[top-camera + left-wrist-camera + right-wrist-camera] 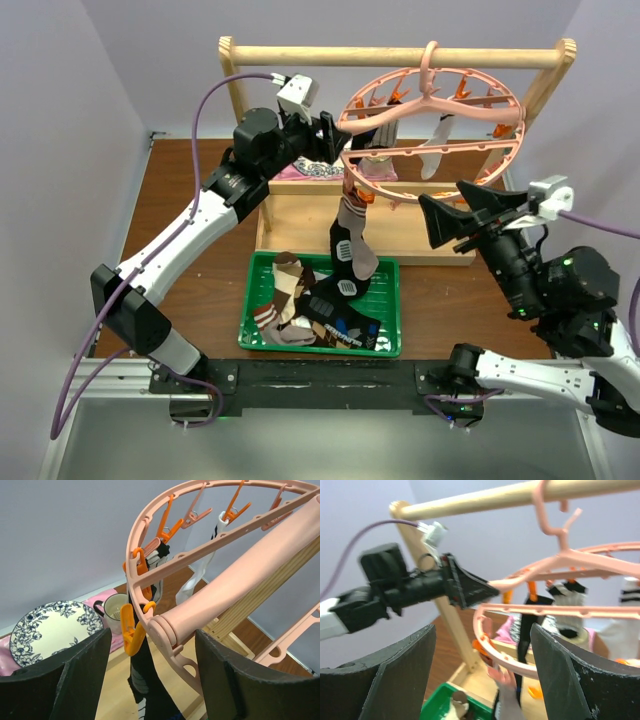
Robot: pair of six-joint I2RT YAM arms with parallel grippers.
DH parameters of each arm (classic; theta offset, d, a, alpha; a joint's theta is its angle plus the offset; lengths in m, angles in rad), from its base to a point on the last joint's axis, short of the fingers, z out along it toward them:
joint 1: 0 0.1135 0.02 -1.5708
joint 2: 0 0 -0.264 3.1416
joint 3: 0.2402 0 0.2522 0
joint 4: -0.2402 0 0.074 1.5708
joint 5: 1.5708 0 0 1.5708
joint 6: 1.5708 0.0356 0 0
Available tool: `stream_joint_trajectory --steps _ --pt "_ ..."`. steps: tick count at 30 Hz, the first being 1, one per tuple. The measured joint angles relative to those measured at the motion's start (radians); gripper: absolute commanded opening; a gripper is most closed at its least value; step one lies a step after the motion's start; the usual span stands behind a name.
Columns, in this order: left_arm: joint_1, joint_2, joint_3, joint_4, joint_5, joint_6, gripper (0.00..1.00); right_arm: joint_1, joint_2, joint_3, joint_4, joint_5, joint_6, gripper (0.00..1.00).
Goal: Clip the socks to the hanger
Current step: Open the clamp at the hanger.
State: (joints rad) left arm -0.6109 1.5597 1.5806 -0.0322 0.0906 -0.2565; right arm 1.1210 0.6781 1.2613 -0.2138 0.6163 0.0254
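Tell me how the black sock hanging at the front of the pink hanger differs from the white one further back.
The black sock is dark and hangs long, its toe reaching the green tray; the white sock is pale and hangs short, clear of it. Both hang from the hanger.

No word, number, brand or sign can be read in any view. The black sock (352,262) hanging from the hanger (398,106) carries small white marks near its lower end, too blurred to tell whether they are letters. The plate (50,630) at far left bears only a blue floral pattern.
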Motion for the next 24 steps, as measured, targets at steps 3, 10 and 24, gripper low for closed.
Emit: stream_joint_trajectory --steps 3,10,24 --pt "0.000 0.000 0.000 0.000 -0.011 0.011 0.70 0.000 -0.022 -0.065 -0.032 0.068 -0.018 0.80" --pt "0.000 0.000 0.005 -0.002 -0.026 0.018 0.69 0.000 -0.040 -0.172 -0.110 0.144 -0.049 0.81" --pt "0.000 0.000 0.005 -0.002 -0.036 0.018 0.68 0.000 -0.094 -0.306 0.014 0.311 -0.188 0.77"
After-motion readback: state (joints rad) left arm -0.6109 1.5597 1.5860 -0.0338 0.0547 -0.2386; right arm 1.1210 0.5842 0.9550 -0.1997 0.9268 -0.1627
